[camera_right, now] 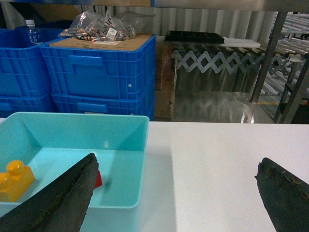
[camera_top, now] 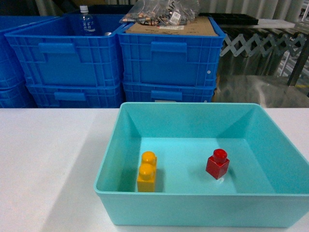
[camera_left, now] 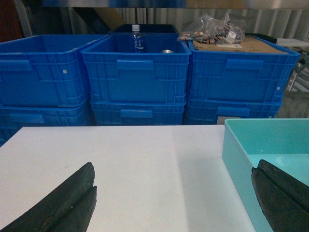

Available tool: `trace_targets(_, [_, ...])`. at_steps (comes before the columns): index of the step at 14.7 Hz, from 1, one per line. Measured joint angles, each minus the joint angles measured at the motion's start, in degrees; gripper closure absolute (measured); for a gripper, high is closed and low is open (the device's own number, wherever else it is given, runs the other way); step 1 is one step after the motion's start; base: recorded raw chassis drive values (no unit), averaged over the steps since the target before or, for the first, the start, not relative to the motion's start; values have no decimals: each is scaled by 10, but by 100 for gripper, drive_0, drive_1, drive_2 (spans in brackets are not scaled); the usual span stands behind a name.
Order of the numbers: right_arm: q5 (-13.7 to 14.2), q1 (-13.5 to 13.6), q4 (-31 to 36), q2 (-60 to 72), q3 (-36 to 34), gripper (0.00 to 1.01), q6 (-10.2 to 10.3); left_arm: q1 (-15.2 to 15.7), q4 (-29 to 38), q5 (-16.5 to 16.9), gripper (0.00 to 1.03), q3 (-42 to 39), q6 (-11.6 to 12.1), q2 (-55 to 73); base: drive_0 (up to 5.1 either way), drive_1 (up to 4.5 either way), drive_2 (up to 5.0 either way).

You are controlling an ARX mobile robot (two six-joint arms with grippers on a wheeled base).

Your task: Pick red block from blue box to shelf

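Observation:
The red block [camera_top: 217, 164] stands upright on the floor of the blue box [camera_top: 193, 105], right of its middle. In the right wrist view only a corner of the red block [camera_right: 98, 180] shows behind my left finger. My right gripper [camera_right: 176, 191] is open over the white table, just right of the blue box [camera_right: 140, 145]. My left gripper [camera_left: 173, 193] is open and empty over the table, left of the blue box [camera_left: 241, 145]. A steel bar of the shelf [camera_right: 217, 4] runs along the top, above the crates. Neither gripper shows in the head view.
A yellow two-stud brick [camera_top: 147, 171] stands in the box, left of the red block. Dark blue crates [camera_top: 169, 63] are stacked behind the white table [camera_top: 48, 159], with a bottle [camera_top: 87, 21] and bagged parts [camera_top: 161, 12]. A folding conveyor [camera_right: 217, 63] is at the back right.

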Motion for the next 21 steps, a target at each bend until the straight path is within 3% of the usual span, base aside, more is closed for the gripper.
trace_targets(1, [0, 0, 0, 0, 0, 3, 0, 0, 0, 0, 5, 0, 0, 0, 0, 0, 0])
trace_targets(2, [-52, -23, -60, 29, 18, 3, -2, 0, 0, 0, 5, 0, 0, 0, 0, 0, 0])
trace_targets(3, [-90, -43, -38, 102, 31, 3, -2, 0, 0, 0, 5, 0, 0, 0, 0, 0, 0])
trace_targets(4, [-101, -43, 21, 171, 41, 3, -5, 0, 0, 0, 5, 0, 0, 0, 0, 0, 0])
trace_targets(5, [-101, -25, 85, 247, 63, 3, -8, 0, 0, 0, 5, 0, 0, 0, 0, 0, 0])
trace_targets(8, [-57, 49, 249, 525, 168, 3, -9, 0, 0, 0, 5, 0, 0, 0, 0, 0, 0])
trace_targets(9, [-11, 150, 296, 790, 323, 3, -12, 0, 0, 0, 5, 0, 0, 0, 0, 0, 0])
trace_targets(12, [58, 228, 212, 923, 435, 3, -19, 0, 0, 0, 5, 0, 0, 0, 0, 0, 0])
trace_targets(14, [82, 254, 143, 990, 498, 3, -14, 0, 0, 0, 5, 0, 0, 0, 0, 0, 0])
trace_targets(16, [94, 255, 92, 1056, 547, 3, 4, 0, 0, 0, 5, 0, 0, 0, 0, 0, 0])
trace_targets(21, [124, 246, 63, 1167, 613, 3, 18, 0, 0, 0, 5, 0, 0, 0, 0, 0, 0])
